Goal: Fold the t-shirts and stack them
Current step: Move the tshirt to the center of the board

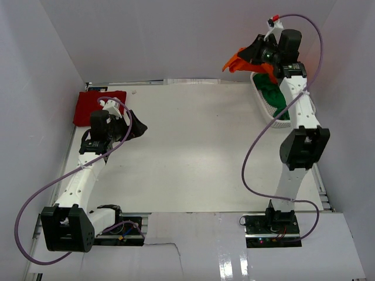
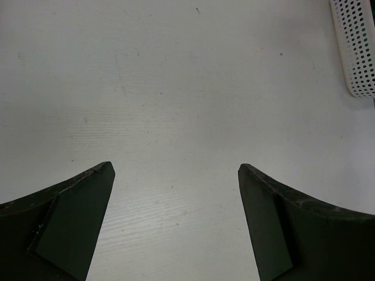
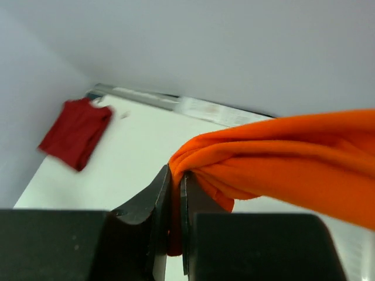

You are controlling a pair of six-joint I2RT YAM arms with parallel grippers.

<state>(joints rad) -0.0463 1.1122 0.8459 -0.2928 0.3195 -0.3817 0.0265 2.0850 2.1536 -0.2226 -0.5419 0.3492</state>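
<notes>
basket (image 1: 263, 106) holding green shirt (image 1: 274, 93), orange shirt (image 1: 237, 61) above

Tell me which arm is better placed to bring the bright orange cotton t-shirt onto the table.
Right. The right hand is shut on the bright orange cotton t-shirt, raised above the white plastic mesh basket. The left hand hangs open over the white table, far away.

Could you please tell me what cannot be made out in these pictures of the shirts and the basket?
- Orange t-shirt: right wrist view, cut off by the right edge; top view, mostly behind the right hand gripping it.
- Green t-shirt: top view, largely hidden by the right arm and the wall of the basket.
- Dark red t-shirt: top view, near edge under the left arm; right wrist view, blurred.
</notes>
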